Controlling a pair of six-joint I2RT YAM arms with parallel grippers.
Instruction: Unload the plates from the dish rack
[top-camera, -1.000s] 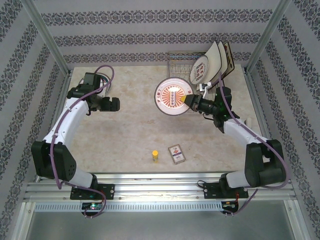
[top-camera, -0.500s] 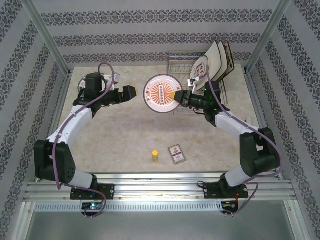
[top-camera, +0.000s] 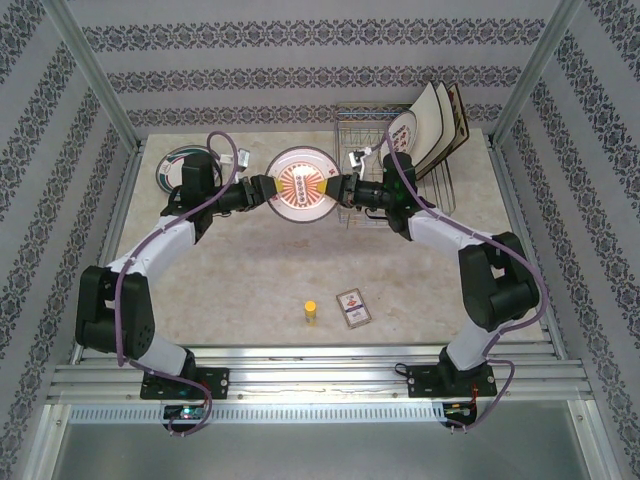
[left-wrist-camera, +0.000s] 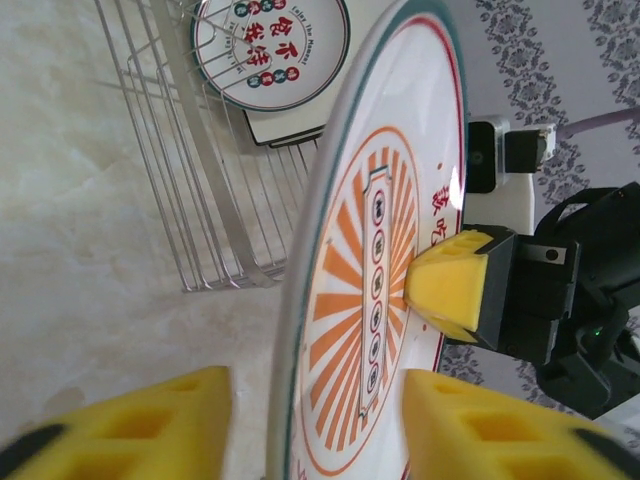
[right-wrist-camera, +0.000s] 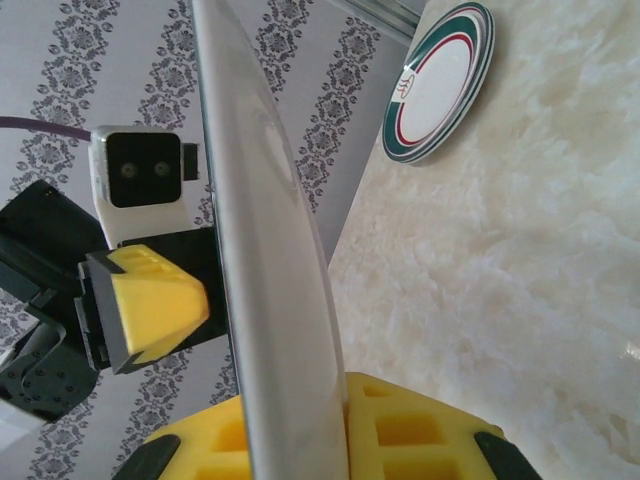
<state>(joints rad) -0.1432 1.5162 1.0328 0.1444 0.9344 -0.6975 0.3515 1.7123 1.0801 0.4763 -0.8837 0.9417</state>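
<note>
A round white plate (top-camera: 303, 187) with an orange sunburst is held flat in the air left of the dish rack (top-camera: 365, 125). My right gripper (top-camera: 335, 187) is shut on its right rim (right-wrist-camera: 265, 250). My left gripper (top-camera: 268, 188) straddles the opposite rim (left-wrist-camera: 370, 250), with a gap showing at each pad (left-wrist-camera: 160, 425), so it is open. The right gripper's yellow finger (left-wrist-camera: 450, 290) presses the plate's face. In the dish rack (left-wrist-camera: 210, 200) stand a round plate (top-camera: 403, 130) and square cream plates (top-camera: 437, 118). Another green-rimmed plate (top-camera: 172, 165) lies flat at far left.
A small yellow cylinder (top-camera: 311, 312) and a picture card (top-camera: 354, 306) lie near the table's front middle. Metal frame posts (top-camera: 100, 85) and patterned walls close in the sides and back.
The right arm has carried the plate leftward, away from the rack. The left gripper has swung right to meet it, and its jaws have narrowed around the rim.
</note>
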